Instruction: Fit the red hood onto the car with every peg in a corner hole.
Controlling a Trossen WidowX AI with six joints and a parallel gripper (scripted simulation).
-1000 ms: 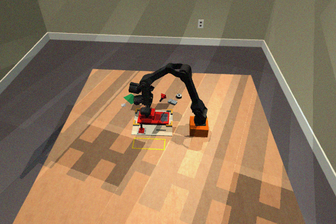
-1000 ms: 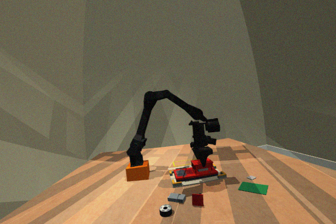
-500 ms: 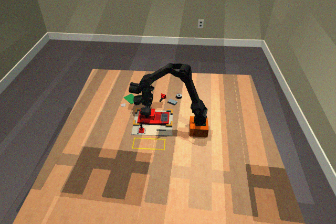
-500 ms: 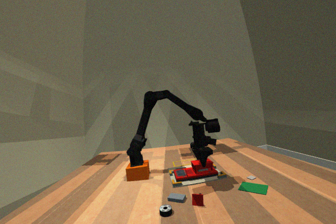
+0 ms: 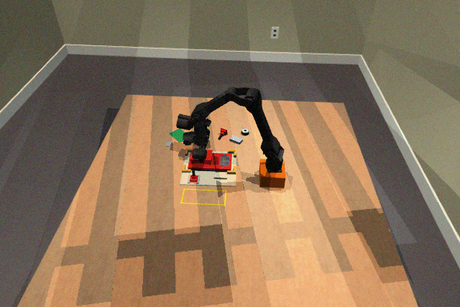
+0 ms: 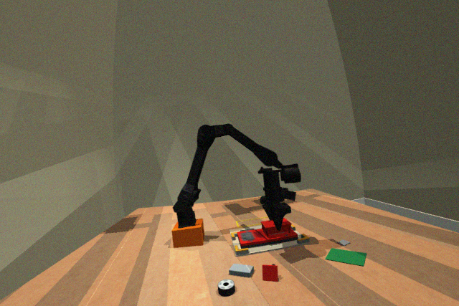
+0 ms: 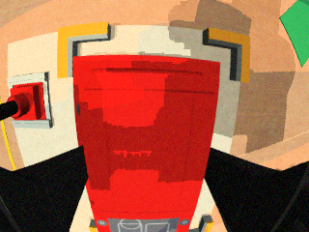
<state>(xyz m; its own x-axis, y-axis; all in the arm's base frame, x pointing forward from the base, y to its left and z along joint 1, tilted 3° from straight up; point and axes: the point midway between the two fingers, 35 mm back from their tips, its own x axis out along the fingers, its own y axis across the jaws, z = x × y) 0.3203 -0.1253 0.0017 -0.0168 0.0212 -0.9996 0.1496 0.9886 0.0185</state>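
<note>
The red hood (image 5: 208, 155) (image 6: 270, 226) (image 7: 145, 111) is over the left part of the red chassis in the top view. It looks level and down at the deck; any small gap cannot be made out. The chassis (image 5: 219, 166) (image 6: 247, 242) lies in the cream jig (image 5: 226, 182) (image 6: 265, 249) (image 7: 36, 58). My gripper (image 5: 200, 156) (image 6: 278, 226) (image 7: 146, 153) points down and is shut on the hood, one finger on each long side. The pegs, the corner holes and the engine block are hidden.
A small red part with a black stem (image 5: 193, 177) (image 7: 29, 101) stands on the jig's front strip. A green plate (image 5: 178, 134) (image 6: 346, 256) (image 7: 298, 31), a grey block (image 5: 236, 139) (image 6: 241, 269), a wheel (image 5: 245, 131) (image 6: 226, 287) and another red part (image 5: 223, 131) (image 6: 270, 273) lie behind the jig.
</note>
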